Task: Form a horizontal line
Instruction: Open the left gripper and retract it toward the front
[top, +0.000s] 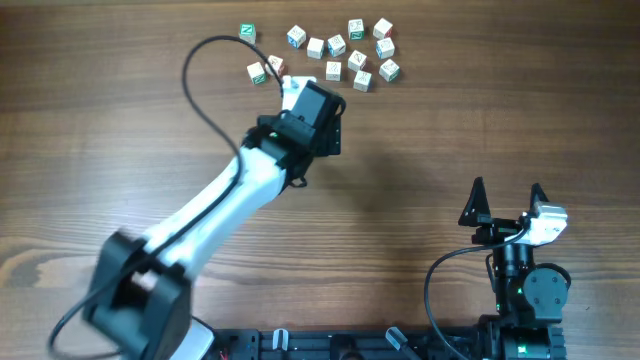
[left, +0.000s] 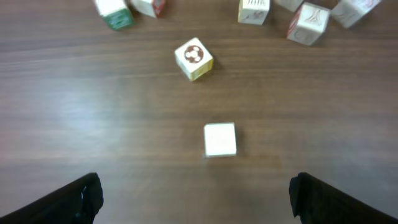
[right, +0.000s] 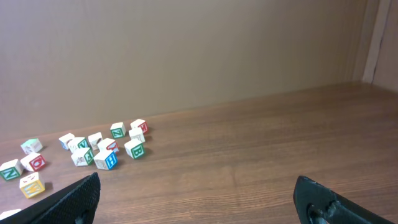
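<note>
Overhead looks straight down; both wrist views face the cubes (top: 335, 45) (left close, right far).

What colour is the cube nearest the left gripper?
The cube is plain white; left wrist view.

place: robot lab bench | cues: wooden table (top: 450, 130), plain backdrop (right: 186, 56), cabled robot arm (top: 215, 205)

You have a brown wood-grain counter (top: 480, 120) carrying a loose scatter of small white lettered cubes (top: 336, 44). One blank-topped white cube (left: 220, 139) lies apart from them.
</note>
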